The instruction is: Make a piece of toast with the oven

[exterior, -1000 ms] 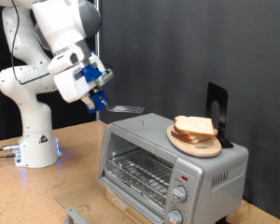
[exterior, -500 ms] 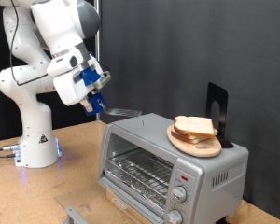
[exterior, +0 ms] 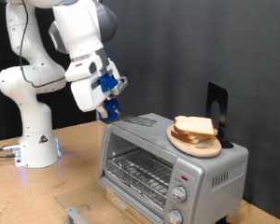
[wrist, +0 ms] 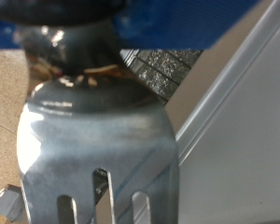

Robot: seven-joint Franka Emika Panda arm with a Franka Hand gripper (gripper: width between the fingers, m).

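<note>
Gripper: the gripper (exterior: 110, 105) hangs above the left end of the oven's top in the exterior view, blue parts showing at the hand, its fingers clamped on the handle of a metal fork-like spatula (exterior: 140, 120).
Spatula: its flat tined end reaches right over the oven roof, toward the plate, just short of it.
Oven: the silver oven (exterior: 168, 159) sits on the wooden table (exterior: 47, 191) at the right of the scene, glass door open, wire rack visible inside, two knobs on its right panel.
Toast: slices of pale bread (exterior: 194, 127) lie stacked on a round wooden plate (exterior: 198, 145) on top of the oven, toward its right; a single separate slice cannot be told apart.
Stand: a black upright piece (exterior: 217, 107) rises behind the plate.
Exterior view only: the white arm, its base (exterior: 35, 145) at far left, the plate and the bread.
Wrist view only: the spatula (wrist: 93, 140) up close, shiny, with slots between its tines, a grey edge of the oven (wrist: 238, 121) slanting past and table wood beyond; the fingers themselves are partly seen there too.
Writing: a red mark on the oven's panel and a small label on the arm's base, neither readable.
</note>
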